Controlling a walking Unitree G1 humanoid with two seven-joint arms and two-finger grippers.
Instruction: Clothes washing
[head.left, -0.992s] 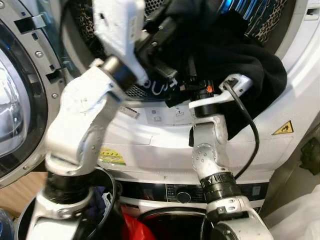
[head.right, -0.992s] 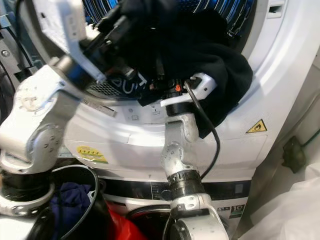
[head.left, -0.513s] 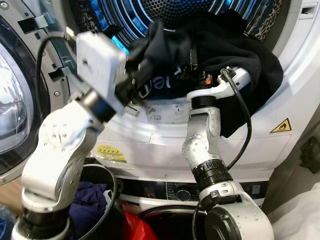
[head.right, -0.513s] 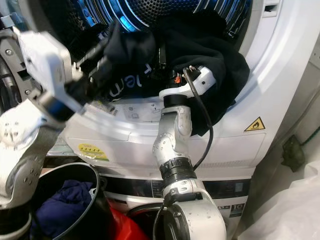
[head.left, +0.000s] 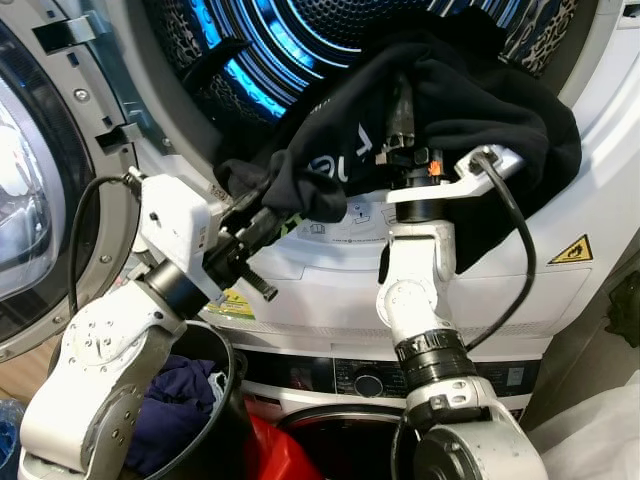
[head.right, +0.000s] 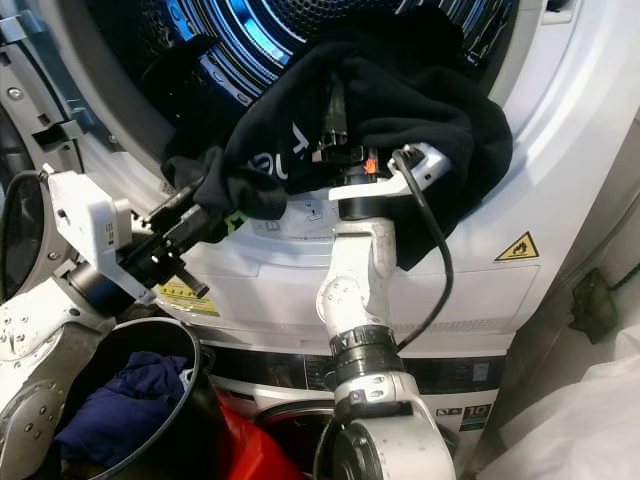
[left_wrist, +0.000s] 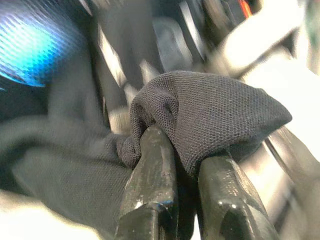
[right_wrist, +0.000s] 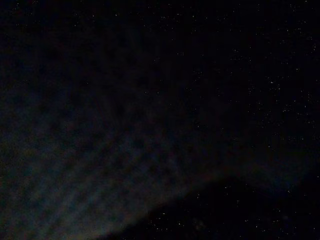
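Note:
A black garment (head.left: 470, 100) with white lettering hangs out of the blue-lit drum (head.left: 290, 40) of the upper machine, draped over the door rim. My left gripper (head.left: 268, 205) sits low at the rim's left side, shut on a fold of the garment's lower left edge. In the left wrist view the dark mesh cloth (left_wrist: 210, 115) is pinched between the two black fingers (left_wrist: 155, 170). My right arm rises straight up in front of the machine, and my right gripper (head.left: 398, 100) is pushed into the garment's middle folds. The right wrist view is nearly black.
The round machine door (head.left: 30, 200) stands open at the left. A black basket (head.left: 222, 400) holding blue clothes (head.left: 165, 415) stands at the lower left, with something red (head.left: 270, 455) beside it. A second machine's control panel (head.left: 370, 380) is below. White plastic (head.left: 600, 430) lies at the lower right.
My left arm has dropped from the drum mouth to the rim's lower left, drawing the garment's edge out and down with it. The right arm has stayed in the cloth.

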